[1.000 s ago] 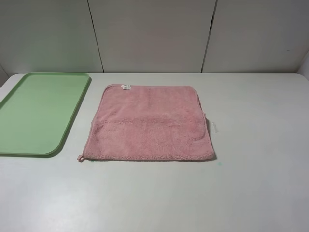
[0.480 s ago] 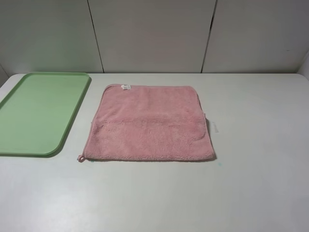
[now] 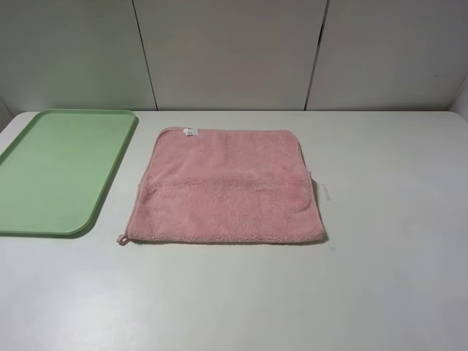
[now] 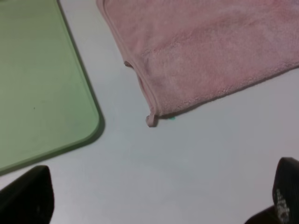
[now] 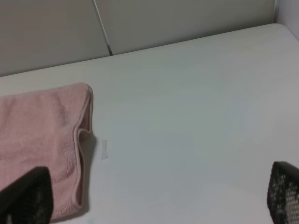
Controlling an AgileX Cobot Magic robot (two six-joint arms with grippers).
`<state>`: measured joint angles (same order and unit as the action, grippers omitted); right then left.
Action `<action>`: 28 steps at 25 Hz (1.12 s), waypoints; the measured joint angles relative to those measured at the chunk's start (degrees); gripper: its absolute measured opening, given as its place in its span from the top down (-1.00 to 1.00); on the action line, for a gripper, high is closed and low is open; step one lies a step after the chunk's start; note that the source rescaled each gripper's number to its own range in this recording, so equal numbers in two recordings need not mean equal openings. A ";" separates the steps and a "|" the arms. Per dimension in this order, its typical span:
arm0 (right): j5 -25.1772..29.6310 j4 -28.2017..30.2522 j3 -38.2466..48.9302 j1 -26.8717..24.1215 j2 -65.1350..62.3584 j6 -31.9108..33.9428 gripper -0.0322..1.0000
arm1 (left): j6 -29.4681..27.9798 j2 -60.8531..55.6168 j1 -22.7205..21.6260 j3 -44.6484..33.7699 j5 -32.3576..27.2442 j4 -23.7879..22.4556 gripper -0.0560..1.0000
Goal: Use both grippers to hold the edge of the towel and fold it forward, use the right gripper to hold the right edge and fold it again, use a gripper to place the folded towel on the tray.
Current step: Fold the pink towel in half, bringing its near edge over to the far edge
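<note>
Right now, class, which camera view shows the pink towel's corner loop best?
The left wrist view: the corner loop sits close and clear. The exterior high view shows it only as a tiny nub; the right wrist view shows only the opposite edge of the pink towel.

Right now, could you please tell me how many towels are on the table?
1. The pink towel lies near the middle of the white table, just right of the green tray and not touching it. No other towel shows in any view.
</note>
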<state>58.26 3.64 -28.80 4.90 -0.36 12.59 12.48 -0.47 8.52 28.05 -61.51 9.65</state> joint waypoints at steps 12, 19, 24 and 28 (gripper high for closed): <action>0.00 0.00 0.00 0.00 0.00 0.00 -1.00 | 0.00 0.00 0.00 0.00 0.00 0.00 -0.85; 0.00 0.00 0.00 0.00 0.00 0.00 -1.00 | 0.00 0.00 0.00 0.00 0.00 0.00 -0.85; 0.00 0.00 0.00 0.00 0.00 0.00 -1.00 | 0.00 0.00 0.00 0.00 0.00 0.00 -0.85; 0.00 0.00 0.00 0.00 0.00 0.00 -1.00 | 0.00 0.00 0.00 0.00 0.00 0.00 -0.85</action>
<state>58.26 3.64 -28.80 4.90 -0.36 12.59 12.48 -0.47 8.52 28.05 -61.51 9.65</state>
